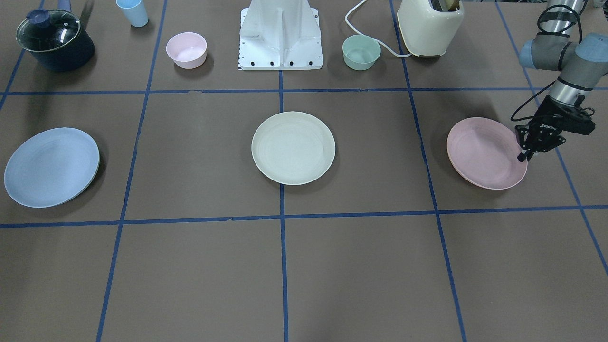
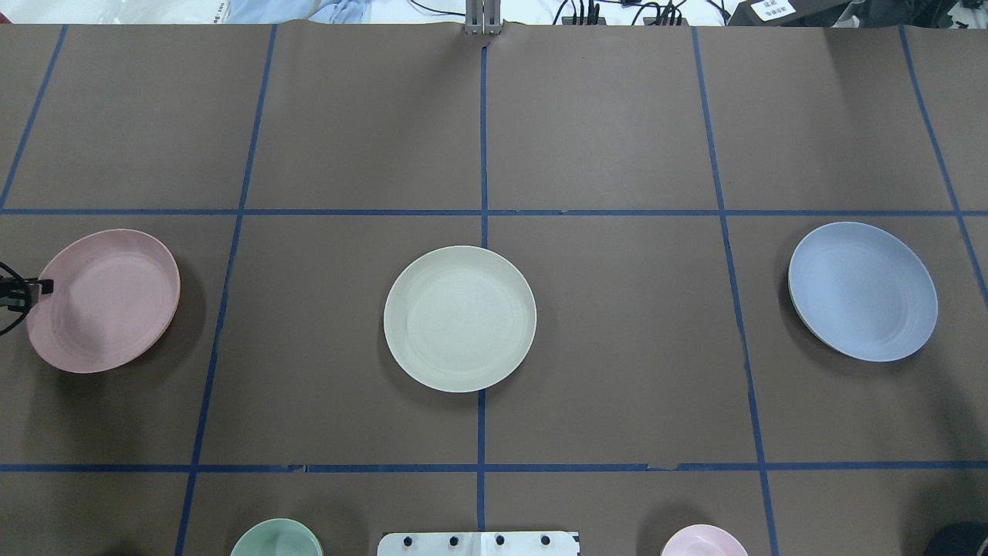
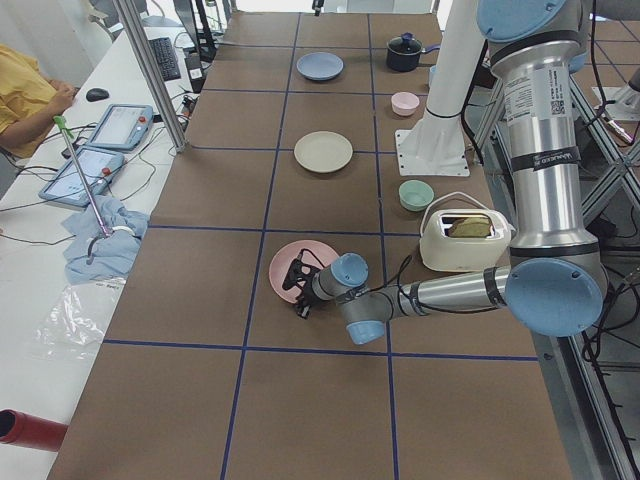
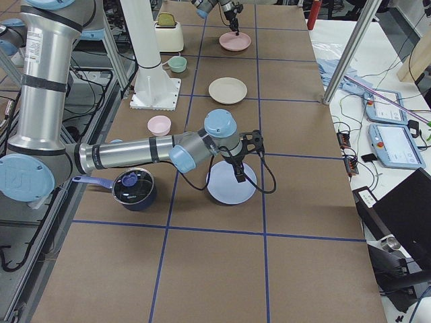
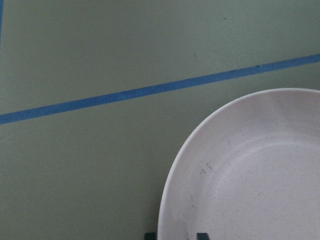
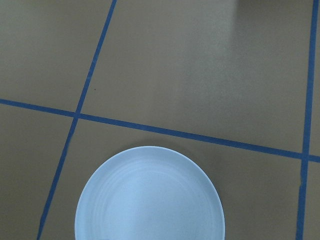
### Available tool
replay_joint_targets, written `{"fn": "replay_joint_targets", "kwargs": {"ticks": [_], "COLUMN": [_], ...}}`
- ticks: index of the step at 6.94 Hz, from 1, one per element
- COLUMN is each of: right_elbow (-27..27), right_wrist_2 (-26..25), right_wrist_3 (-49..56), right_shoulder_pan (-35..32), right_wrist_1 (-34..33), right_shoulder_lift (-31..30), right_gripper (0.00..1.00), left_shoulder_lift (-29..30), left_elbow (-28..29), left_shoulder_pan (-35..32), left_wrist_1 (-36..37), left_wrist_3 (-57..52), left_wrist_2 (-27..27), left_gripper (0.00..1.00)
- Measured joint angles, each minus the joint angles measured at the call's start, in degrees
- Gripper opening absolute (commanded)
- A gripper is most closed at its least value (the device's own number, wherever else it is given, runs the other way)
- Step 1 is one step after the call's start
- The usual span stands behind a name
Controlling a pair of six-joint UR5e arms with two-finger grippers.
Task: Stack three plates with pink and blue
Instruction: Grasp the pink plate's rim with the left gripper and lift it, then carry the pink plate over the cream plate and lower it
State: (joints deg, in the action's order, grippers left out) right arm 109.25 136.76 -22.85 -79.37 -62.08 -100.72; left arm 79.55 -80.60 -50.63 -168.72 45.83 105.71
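The pale pink plate lies at my left end of the table. My left gripper points down at its outer rim. In the left wrist view the two fingertips stand close together astride the rim of the pink plate, closing on it. The cream-white plate lies in the middle. The light blue plate lies at my right end. My right gripper hangs above the blue plate; it is wide open. The right wrist view shows the blue plate from above with no fingers in view.
Along the robot's side stand a lidded dark pot, a blue cup, a small pink bowl, the white robot base, a small green bowl and a cream toaster.
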Motion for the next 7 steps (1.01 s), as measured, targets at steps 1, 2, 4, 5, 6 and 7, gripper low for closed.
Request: {"fn": "replay_joint_targets", "kwargs": {"ticks": [1,2,4,5,6,7], "right_elbow": [0.0,0.0,0.0,0.0,0.0,0.0], "right_wrist_2": [0.0,0.0,0.0,0.0,0.1,0.1], "right_wrist_3": [0.0,0.0,0.0,0.0,0.0,0.0], "right_shoulder_pan": [0.0,0.0,0.0,0.0,0.0,0.0], "right_wrist_1": [0.0,0.0,0.0,0.0,0.0,0.0], "right_shoulder_lift": [0.0,0.0,0.0,0.0,-0.1,-0.3], "right_gripper": [1.00,1.00,1.00,1.00,1.00,1.00], "left_shoulder_lift": [0.0,0.0,1.2,3.3,6.9,12.1], "left_elbow": [-1.9,-4.7,-12.0,-18.0,-23.7,-27.7], "left_shoulder_pan": [-0.1,-0.4,-1.3,-1.3,-1.0,0.7], "left_wrist_1": [0.4,1.0,8.2,17.1,27.1,36.7], "left_wrist_3": [-0.1,-0.2,-0.2,0.1,1.1,3.9], "left_wrist_2": [1.2,3.9,7.8,8.2,8.2,7.8], "left_gripper": [0.00,0.00,0.00,0.00,0.00,0.00]}}
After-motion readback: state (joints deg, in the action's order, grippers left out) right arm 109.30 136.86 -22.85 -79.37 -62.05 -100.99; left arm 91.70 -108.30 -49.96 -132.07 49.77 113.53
